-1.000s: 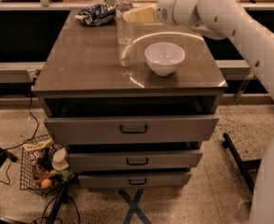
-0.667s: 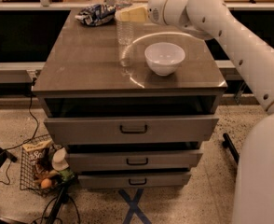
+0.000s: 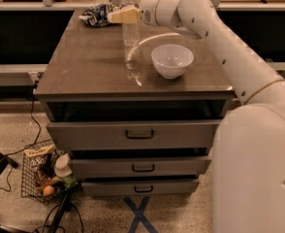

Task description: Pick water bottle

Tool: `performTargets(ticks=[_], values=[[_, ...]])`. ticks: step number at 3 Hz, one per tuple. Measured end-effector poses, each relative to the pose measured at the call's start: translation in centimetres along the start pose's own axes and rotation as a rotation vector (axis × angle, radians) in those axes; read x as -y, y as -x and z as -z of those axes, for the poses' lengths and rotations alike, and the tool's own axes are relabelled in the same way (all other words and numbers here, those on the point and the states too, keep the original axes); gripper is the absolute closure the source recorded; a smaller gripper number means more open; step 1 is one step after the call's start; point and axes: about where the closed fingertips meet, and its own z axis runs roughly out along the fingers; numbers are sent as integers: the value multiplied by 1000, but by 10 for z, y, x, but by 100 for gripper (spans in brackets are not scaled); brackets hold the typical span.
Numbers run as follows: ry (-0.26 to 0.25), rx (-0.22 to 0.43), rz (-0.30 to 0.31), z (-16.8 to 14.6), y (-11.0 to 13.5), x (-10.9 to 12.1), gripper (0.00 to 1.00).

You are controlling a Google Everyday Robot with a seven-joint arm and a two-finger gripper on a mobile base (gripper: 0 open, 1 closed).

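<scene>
The water bottle (image 3: 131, 33) is slim and clear with a white cap. It stands upright near the back of the brown cabinet top (image 3: 84, 67), left of the white bowl. My gripper (image 3: 122, 16) reaches in from the right at the end of the white arm (image 3: 215, 28). It sits level with the bottle's upper part and overlaps it, hiding the shoulder. The bottle's neck and cap show above the gripper, and its ribbed body shows below it.
A round white bowl (image 3: 172, 59) stands right of the bottle. A crumpled blue-and-white bag (image 3: 98, 14) lies at the back left. The cabinet has three drawers (image 3: 139, 134). A wire basket of snacks (image 3: 43, 176) and cables sit on the floor at the left.
My gripper has moved left from beside the bottle until it overlaps the bottle's upper part. The bottle and bowl have stayed in place.
</scene>
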Motion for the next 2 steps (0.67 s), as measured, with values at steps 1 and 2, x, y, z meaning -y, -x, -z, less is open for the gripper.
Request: performTargets(ticks=[1,2], values=[[22,5,-26,-26,-13,4,0],[21,31,-50,-41,-22,9,26]])
